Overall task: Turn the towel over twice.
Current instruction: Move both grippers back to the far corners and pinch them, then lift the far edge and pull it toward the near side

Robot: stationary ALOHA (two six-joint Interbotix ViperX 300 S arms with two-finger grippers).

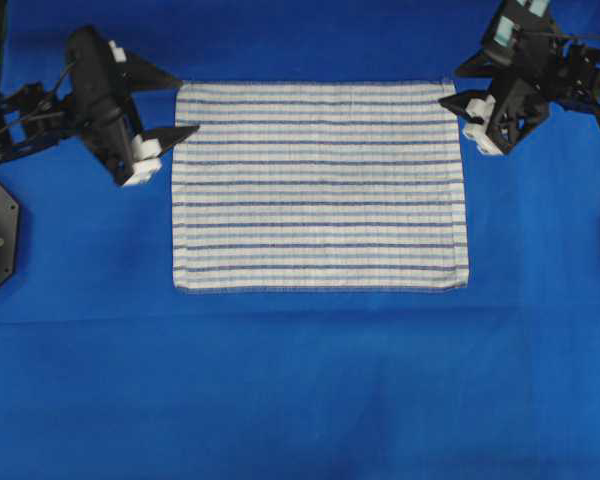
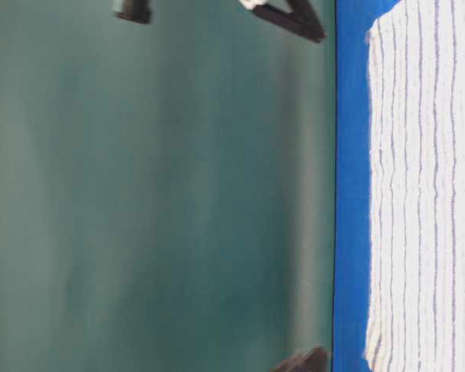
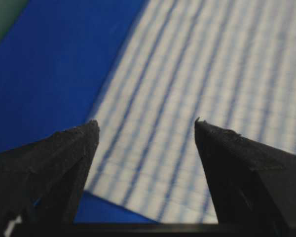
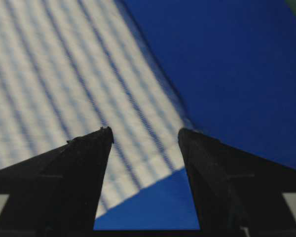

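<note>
White-and-blue striped, the towel (image 1: 320,186) lies flat and square mid-table on the blue cloth (image 1: 300,400), so I'd guess no flip has started yet and both are left. Left gripper (image 1: 172,108) sits at its 10 o'clock corner, right gripper (image 1: 454,112) at 2 o'clock, both spread wide and holding nothing. Wrist views show each corner framed between the jaws; overhead can't tell height.
</note>
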